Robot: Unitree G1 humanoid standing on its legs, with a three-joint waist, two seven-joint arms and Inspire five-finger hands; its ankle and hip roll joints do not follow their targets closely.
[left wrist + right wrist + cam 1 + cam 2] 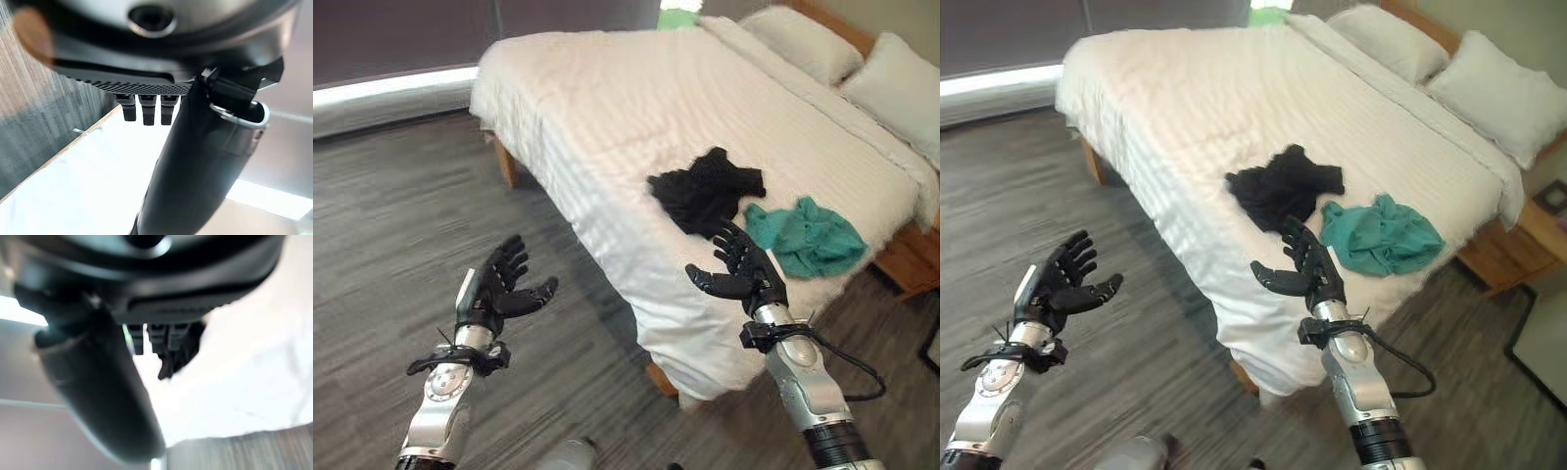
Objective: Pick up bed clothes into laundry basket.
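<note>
A crumpled black garment (707, 189) lies on the white bed (607, 108) near its near side edge. A teal garment (808, 235) lies just to its right. My right hand (747, 268) hovers open over the bed's edge, a little in front of the black garment (1283, 184) and left of the teal one (1381, 233), holding nothing. My left hand (502, 289) is open over the floor, well left of the bed, empty. The black garment (183, 350) shows past the right hand's fingers (156, 338). The bed's white cover (88, 186) shows past the left hand's thumb (200, 161).
Two white pillows (862, 64) lie at the bed's head on the far right. A wooden nightstand (1528, 235) stands beside the bed there. Grey wood-look floor (401, 235) spreads left of the bed, with a window wall (391, 93) behind.
</note>
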